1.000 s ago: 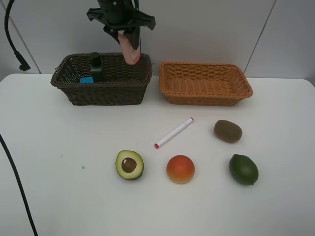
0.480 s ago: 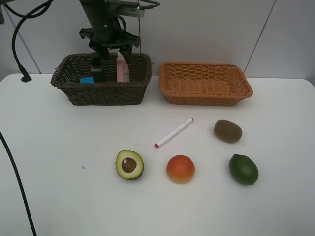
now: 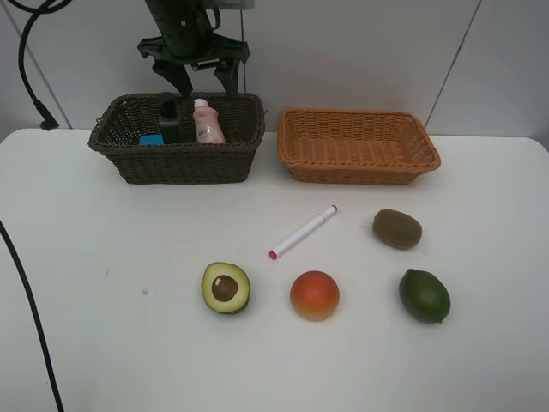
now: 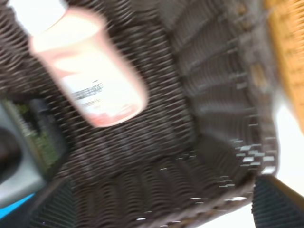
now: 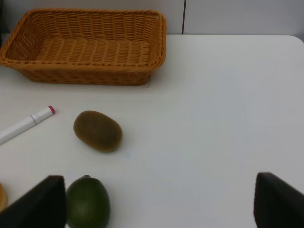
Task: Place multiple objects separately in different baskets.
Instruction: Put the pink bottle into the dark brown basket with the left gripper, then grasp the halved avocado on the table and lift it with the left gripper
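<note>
Shows L fingers (image 3: 230, 79) spread open, empty, just above dark brown basket (image 3: 180, 163); inside it, pink white-capped bottle (image 3: 207, 122) standing slightly tilted, beside dark green pump bottle (image 3: 169, 118) & eraser (image 3: 151, 139) w/ blue face showing. Shows R fingers (image 5: 42, 202) wide open over counter (image 3: 103, 326), gripping nothing, nr kiwi (image 3: 397, 229) & lime (image 3: 424, 295). Locates marker (image 3: 303, 232), halved avocado (image 3: 226, 287) & orange-red fruit (image 3: 315, 295) on counter in front of both baskets, w/ light orange basket (image 3: 360, 167) just beside dark one.
</note>
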Robot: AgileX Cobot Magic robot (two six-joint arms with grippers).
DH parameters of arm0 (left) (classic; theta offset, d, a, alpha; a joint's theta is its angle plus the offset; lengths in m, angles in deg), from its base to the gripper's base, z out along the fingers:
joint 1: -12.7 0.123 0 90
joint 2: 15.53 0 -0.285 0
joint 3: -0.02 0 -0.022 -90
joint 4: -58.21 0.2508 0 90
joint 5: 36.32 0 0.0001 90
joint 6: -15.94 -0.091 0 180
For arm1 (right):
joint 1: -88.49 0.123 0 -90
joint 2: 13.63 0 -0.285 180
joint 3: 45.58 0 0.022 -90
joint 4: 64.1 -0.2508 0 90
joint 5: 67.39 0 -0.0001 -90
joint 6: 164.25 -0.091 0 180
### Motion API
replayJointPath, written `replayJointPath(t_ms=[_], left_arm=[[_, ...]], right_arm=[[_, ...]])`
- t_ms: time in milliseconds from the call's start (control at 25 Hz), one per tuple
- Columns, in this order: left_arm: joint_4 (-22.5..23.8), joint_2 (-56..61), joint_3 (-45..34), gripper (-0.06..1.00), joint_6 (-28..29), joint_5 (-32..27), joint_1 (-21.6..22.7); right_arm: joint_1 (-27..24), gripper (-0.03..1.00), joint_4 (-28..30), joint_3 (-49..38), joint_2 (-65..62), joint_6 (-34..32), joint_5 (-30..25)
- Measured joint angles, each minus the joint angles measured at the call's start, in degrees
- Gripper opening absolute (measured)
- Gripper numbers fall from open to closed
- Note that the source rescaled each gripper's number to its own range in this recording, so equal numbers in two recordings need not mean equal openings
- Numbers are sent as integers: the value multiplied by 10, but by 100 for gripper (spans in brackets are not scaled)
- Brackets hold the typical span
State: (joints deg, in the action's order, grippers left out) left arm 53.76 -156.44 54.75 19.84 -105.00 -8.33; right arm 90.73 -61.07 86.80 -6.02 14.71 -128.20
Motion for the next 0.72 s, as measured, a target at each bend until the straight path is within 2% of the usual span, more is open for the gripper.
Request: replayJointPath(t_ms=[120,240,440,720], left_arm=[[-42,17,0,93,-10,0,-7],[-50,43,-22,92,-33,0,-34],[-47,116,-158,92,-72,1,-107],[-34,185,-357,92,-77,1,-192]], right_arm=[[0,100,0,0,0,0,0],[0,100,0,0,0,0,0],[0,100,0,0,0,0,0],[0,100,0,0,0,0,0]])
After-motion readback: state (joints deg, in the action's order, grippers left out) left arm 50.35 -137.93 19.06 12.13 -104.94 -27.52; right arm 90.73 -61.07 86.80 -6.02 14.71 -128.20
